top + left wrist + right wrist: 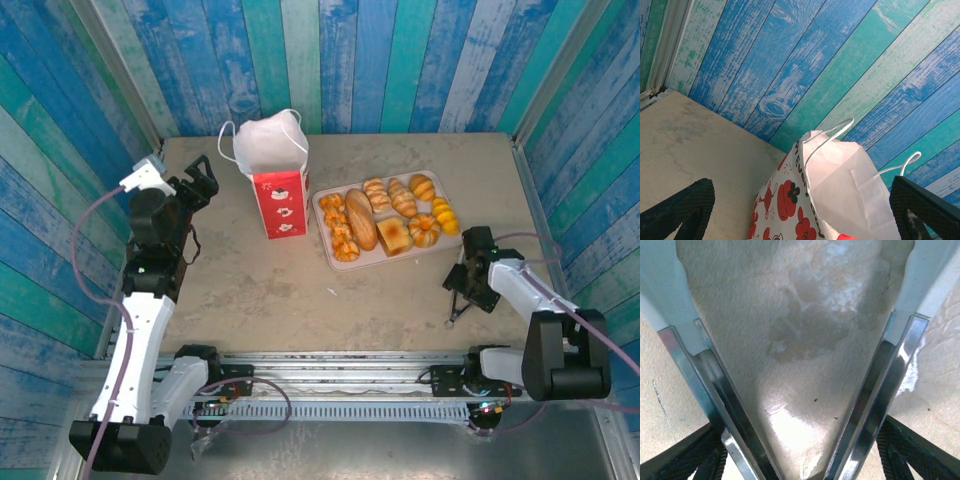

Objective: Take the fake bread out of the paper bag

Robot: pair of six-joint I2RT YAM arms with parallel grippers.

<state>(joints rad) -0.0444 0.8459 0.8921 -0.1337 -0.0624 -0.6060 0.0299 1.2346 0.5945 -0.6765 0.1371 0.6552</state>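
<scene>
Beige table (pixel 300 300) in the top view is closed by blue and green plank walls (pixel 350 60) at its far, left and right edges. The near half of the surface lies bare and gives room to both arms. The paper bag (pixel 275 175) stands upright near the far edge, left of the middle. The left gripper (pixel 203 178) hangs just beside the bag on its left, close to the left edge and apart from the bag. The fake bread (pixel 385 215) lies all together on a pale tray (pixel 323 225), just to the right of the bag. The right gripper (pixel 462 290) is toward the right edge, off the near right corner of the tray and well apart from the bag. It carries nothing, and metal tongs (pixel 453 312) lie flat on the surface beneath it. The tray lies between this gripper and the bag.

From the left wrist, the left gripper (pixel 800 182) has its fingers (pixel 680 210) spread wide and has hold of nothing. The paper bag (pixel 840 200) rises just ahead, in line with the gap between them. The plank walls (pixel 840 60) stand close behind the bag, and bare table (pixel 690 140) lies to its left. The inside of the bag can be seen.

From the right wrist, the metal tongs (pixel 715 390) open in a wide V on bare table (pixel 805 315), with nothing between their arms. The black fingers (pixel 680 460) of the right gripper (pixel 800 440) stand far apart, one against the outside of each arm, and hold nothing.
</scene>
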